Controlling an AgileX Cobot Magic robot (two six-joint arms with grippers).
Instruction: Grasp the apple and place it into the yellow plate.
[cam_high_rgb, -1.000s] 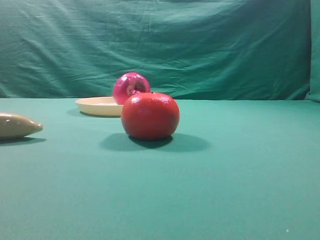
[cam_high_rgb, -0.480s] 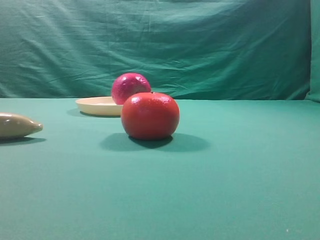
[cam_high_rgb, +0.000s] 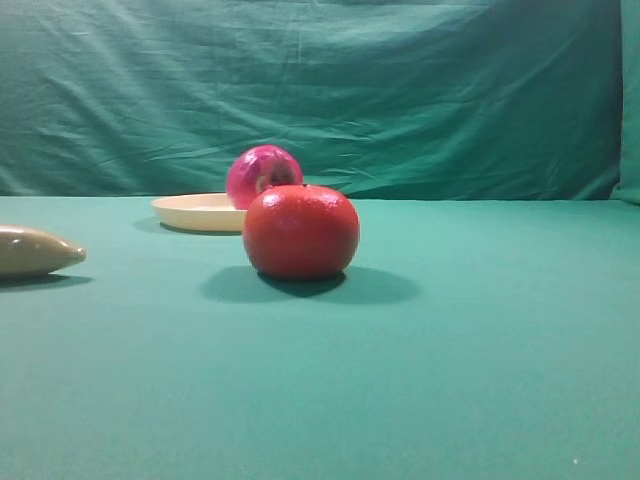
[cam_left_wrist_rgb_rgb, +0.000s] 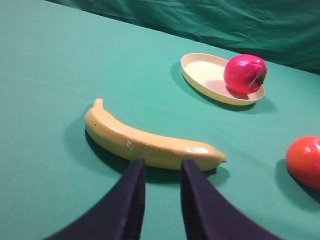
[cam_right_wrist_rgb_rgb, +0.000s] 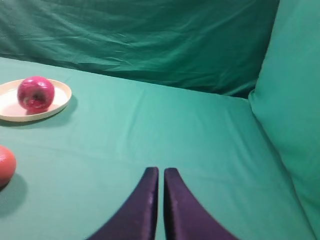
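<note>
The magenta-pink apple (cam_high_rgb: 262, 170) rests in the shallow yellow plate (cam_high_rgb: 195, 212) at the back of the table, its pale notch facing the camera. In the left wrist view the apple (cam_left_wrist_rgb_rgb: 244, 74) sits at the far end of the plate (cam_left_wrist_rgb_rgb: 202, 72), well beyond my left gripper (cam_left_wrist_rgb_rgb: 162, 165), whose dark fingers stand slightly apart and hold nothing. The right wrist view shows the apple (cam_right_wrist_rgb_rgb: 35, 93) on the plate (cam_right_wrist_rgb_rgb: 10, 107) at far left, away from my right gripper (cam_right_wrist_rgb_rgb: 161, 171), which is shut and empty. Neither gripper appears in the exterior view.
An orange-red tomato-like fruit (cam_high_rgb: 300, 231) stands in front of the plate. A beige-yellow banana (cam_left_wrist_rgb_rgb: 145, 142) lies just ahead of the left fingers. Green cloth covers the table and hangs as a backdrop (cam_high_rgb: 400, 90), rising as a fold at the right (cam_right_wrist_rgb_rgb: 295, 100).
The apple has rocked in the plate: its notch turned out of sight, then back into view. Nothing else has moved.
</note>
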